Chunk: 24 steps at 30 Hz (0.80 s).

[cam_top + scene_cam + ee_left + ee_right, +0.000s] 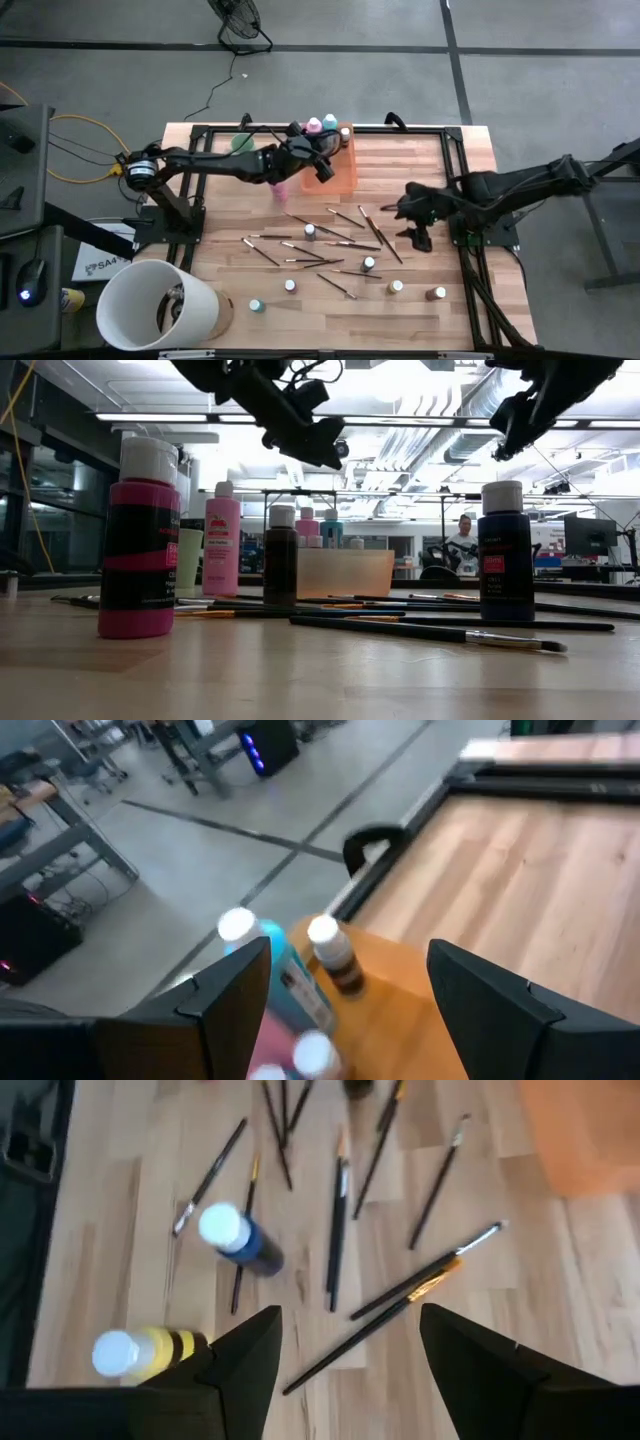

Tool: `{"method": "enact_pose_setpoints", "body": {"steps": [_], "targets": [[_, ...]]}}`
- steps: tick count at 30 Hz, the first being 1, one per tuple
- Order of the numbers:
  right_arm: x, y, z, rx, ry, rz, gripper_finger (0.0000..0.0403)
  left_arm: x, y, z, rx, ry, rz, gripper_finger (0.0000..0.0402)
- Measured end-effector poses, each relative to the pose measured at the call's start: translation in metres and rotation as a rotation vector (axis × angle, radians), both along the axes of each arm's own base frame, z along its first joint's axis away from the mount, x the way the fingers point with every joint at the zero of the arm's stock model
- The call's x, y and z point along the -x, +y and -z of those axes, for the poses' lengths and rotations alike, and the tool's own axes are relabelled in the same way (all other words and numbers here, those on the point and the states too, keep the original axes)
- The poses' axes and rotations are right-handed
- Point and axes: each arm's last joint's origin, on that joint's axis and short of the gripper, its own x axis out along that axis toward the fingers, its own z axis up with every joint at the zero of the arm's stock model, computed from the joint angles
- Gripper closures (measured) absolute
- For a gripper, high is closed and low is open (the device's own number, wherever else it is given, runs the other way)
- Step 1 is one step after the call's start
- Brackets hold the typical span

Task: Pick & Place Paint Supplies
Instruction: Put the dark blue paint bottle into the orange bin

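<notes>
Jaws spread wide and empty on both arms: the left gripper (322,152) hangs above the orange tray (342,172) holding bottles (321,125); brushes (340,232) lie across the desk (470,160).

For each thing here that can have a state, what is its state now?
left gripper: open, empty, above the orange tray.
right gripper: open, empty, over the brushes.
orange tray: holds pink, teal and dark bottles, upright.
small bottles: upright, capped, on the table.
brushes: flat, scattered.
white bucket: upright at the table corner.
</notes>
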Motion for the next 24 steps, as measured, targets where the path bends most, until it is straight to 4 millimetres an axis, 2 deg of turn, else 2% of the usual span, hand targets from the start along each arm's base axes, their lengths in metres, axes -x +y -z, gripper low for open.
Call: {"method": "enact_pose_setpoints", "body": {"steps": [8, 13, 24], "targets": [[-0.024, 0.032, 0.024, 0.011, 0.077, -0.105, 0.017, 0.008, -0.007, 0.004, 0.021, -0.015, 0.071, 0.0137], [-0.04, 0.048, 0.033, -0.008, 0.028, -0.138, 0.017, 0.015, -0.008, 0.006, 0.031, -0.005, 0.087, 0.0137], [-0.064, 0.06, 0.05, 0.033, -0.027, -0.223, 0.017, 0.025, -0.01, 0.01, 0.049, -0.009, 0.091, 0.0137]]}}
